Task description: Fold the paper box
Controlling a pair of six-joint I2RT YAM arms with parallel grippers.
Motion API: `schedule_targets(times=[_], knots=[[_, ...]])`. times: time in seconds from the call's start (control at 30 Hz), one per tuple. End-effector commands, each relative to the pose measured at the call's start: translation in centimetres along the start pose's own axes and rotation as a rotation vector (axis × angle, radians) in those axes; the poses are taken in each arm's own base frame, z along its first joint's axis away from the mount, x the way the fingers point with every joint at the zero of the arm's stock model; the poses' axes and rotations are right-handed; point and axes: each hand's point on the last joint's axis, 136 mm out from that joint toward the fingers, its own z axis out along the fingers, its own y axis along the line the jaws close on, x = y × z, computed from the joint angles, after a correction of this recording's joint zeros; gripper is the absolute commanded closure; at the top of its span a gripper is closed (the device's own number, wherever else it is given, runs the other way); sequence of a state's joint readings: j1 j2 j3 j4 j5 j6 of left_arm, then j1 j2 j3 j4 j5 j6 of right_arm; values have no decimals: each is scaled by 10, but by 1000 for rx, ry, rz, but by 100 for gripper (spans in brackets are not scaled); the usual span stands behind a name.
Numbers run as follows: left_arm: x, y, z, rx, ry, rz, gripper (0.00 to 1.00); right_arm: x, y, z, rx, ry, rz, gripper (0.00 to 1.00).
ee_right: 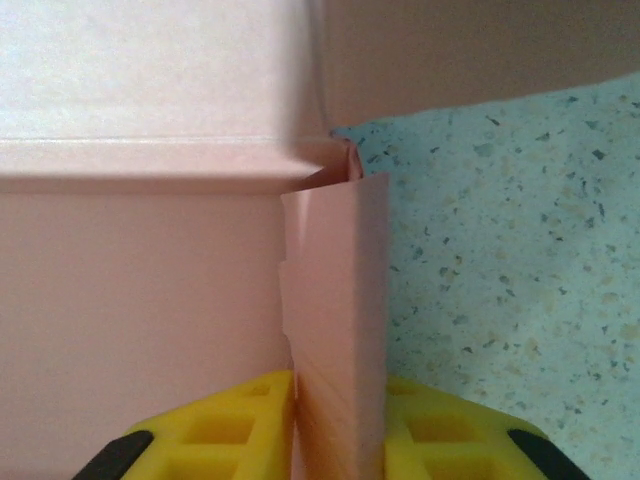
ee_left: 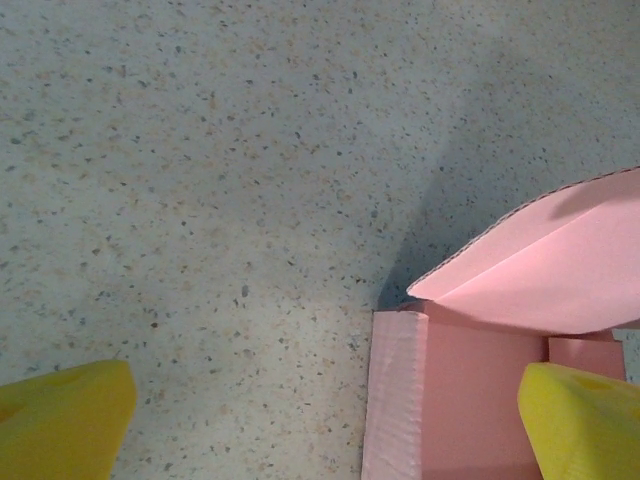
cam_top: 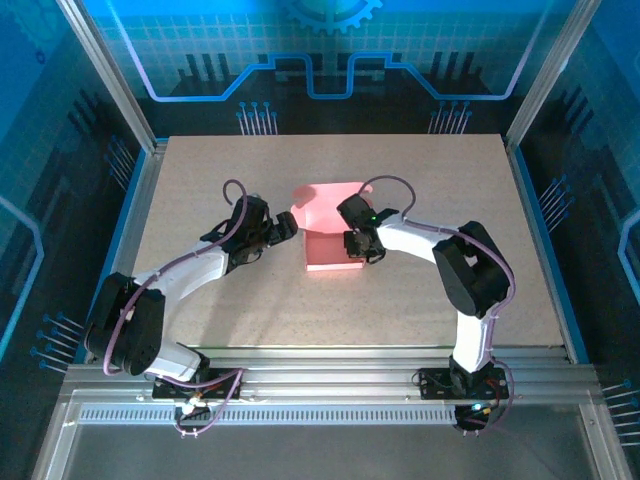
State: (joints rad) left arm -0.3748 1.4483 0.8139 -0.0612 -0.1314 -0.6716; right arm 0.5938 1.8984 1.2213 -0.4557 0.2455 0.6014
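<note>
Bench (cam_top: 200, 290), pale and speckled, carries everything, with a metal frame (cam_top: 330, 365) running along its near edge. Left arm (cam_top: 180, 275) and right arm (cam_top: 460, 262) both reach in from that edge toward the middle, bent so that their wrists face each other.

Between them lies the paper box (cam_top: 330, 250), pink and partly folded, a little beyond the middle of the bench. Its base lies flat on the surface, and a large flap at its far side stands raised.

The left tool (cam_top: 285, 232) sits just beside the box's left edge, its yellow fingers (ee_left: 60, 425) wide apart and holding nothing. In the left wrist view one finger is over bare bench and the other is over the pink card. Whether that finger touches the card cannot be told.

The right tool (cam_top: 362, 245) is at the box's right side, closing around a narrow upright side wall of the box. In the right wrist view its yellow fingers (ee_right: 225, 425) stand on both sides of that pink wall.
</note>
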Motion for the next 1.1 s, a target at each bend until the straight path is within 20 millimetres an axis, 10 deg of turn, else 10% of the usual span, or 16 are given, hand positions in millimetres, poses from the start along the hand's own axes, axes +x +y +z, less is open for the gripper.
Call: schedule_targets(times=[0.0,0.2,0.77,1.07], knots=[[15,8,7,15,35,-6,1,0,-1,1,-45,37,-45,79],[38,23,11,6,79,-41,2,-3,-7,2,-68,53,-71,100],[48,46,8,-61,74,-40,2,-10,-82,-1,524,-19,-239,100],[48,42,10,-45,79,-36,2,-7,-69,0,506,-29,-260,100]])
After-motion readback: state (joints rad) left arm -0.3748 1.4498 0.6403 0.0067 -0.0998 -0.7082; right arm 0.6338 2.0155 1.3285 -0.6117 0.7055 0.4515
